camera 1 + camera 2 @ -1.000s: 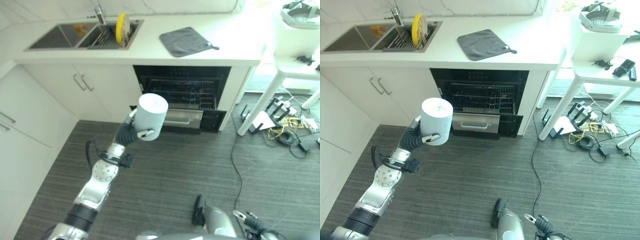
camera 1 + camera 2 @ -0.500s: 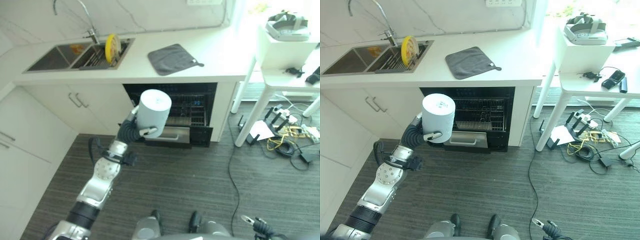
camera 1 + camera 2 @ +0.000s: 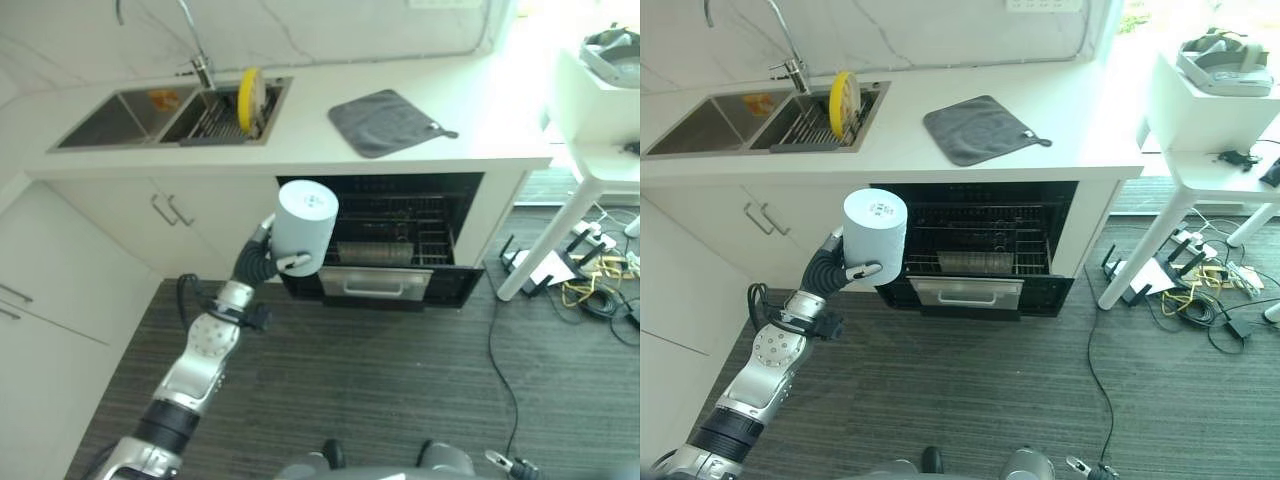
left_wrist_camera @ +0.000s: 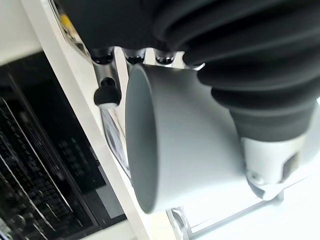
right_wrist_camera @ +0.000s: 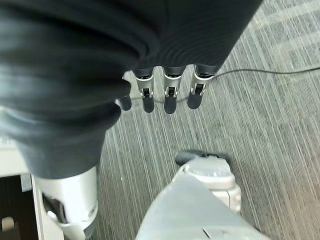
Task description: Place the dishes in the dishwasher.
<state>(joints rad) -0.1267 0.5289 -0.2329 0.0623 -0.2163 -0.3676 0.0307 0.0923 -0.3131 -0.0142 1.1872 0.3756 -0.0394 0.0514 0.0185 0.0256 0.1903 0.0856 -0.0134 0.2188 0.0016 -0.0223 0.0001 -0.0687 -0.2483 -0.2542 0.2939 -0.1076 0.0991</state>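
One grey cup (image 3: 304, 228) is sitting upside down in the left robot hand (image 3: 270, 262), fingers curling round it, before the open dishwasher (image 3: 385, 240) under the counter (image 3: 300, 150); the right robot hand (image 5: 165, 95) is hanging slack-fingered.

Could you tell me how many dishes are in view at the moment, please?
2: a white cup held upside down in the left hand, out in front of the open dishwasher, and a yellow plate standing on edge in the sink. More may be hidden.
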